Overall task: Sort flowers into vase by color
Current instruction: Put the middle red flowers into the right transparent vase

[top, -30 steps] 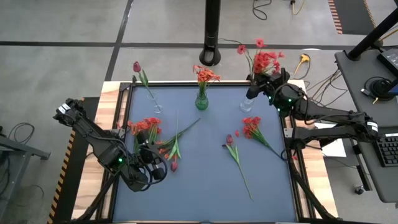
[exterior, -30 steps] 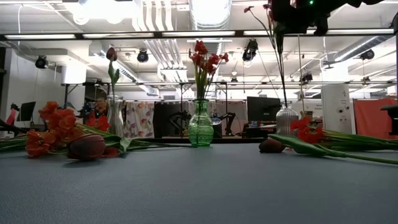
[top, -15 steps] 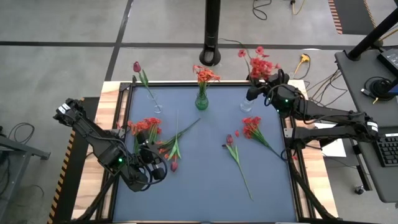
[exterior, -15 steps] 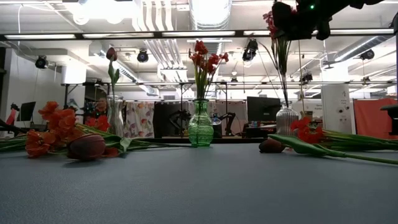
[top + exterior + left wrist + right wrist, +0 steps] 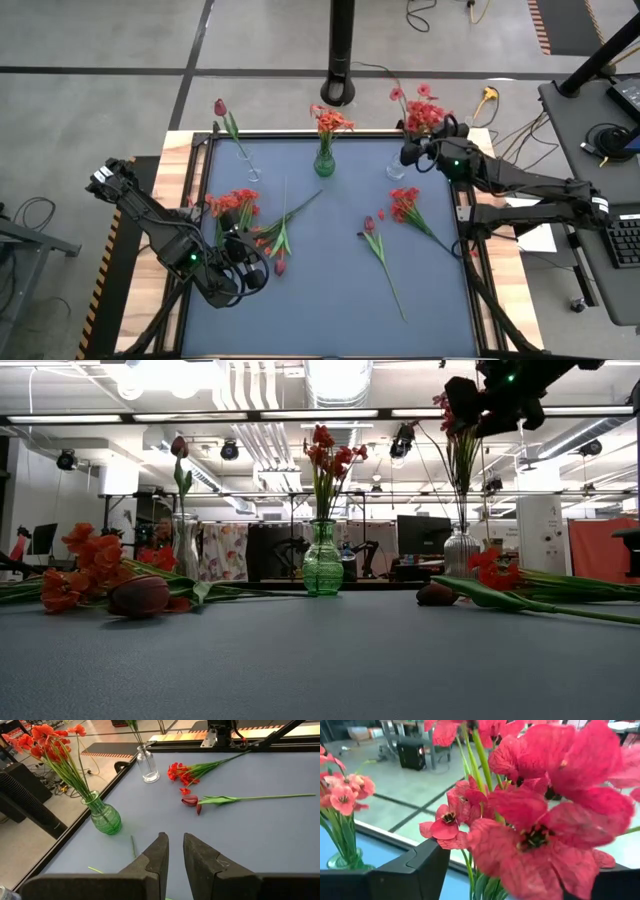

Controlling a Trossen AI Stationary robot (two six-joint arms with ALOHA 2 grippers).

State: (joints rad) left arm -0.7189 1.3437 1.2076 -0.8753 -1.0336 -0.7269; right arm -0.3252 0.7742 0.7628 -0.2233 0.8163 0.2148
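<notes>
Red flowers [image 5: 422, 112] stand in the clear vase [image 5: 397, 170] at the far right, stems down in it [image 5: 460, 500]. My right gripper [image 5: 525, 857] is open at the height of their blooms [image 5: 540, 815], one finger on each side. A green vase [image 5: 324, 163] at the far middle holds orange-red flowers. A second clear vase [image 5: 250, 172] at the far left holds a maroon tulip [image 5: 220, 107]. My left gripper [image 5: 175, 845] is shut over the near left of the table, beside a heap of red flowers [image 5: 235, 205]. My right gripper has its open fingers [image 5: 417, 870] on either side of the red flowers' blooms and upper stems [image 5: 482, 765]. I cannot tell whether a finger touches them. The flowers stand nearly upright with their stems in the clear vase.
A red bunch [image 5: 405, 205] and a maroon tulip [image 5: 372, 228] on a long stem lie flat right of the table's middle. Another tulip [image 5: 280, 265] lies beside my left gripper. The table's nearest strip is bare blue surface [image 5: 330, 310].
My right gripper has opened and let go of the red flowers, which have sunk lower into the far right clear vase. It has also drifted a little toward the table's right edge.
</notes>
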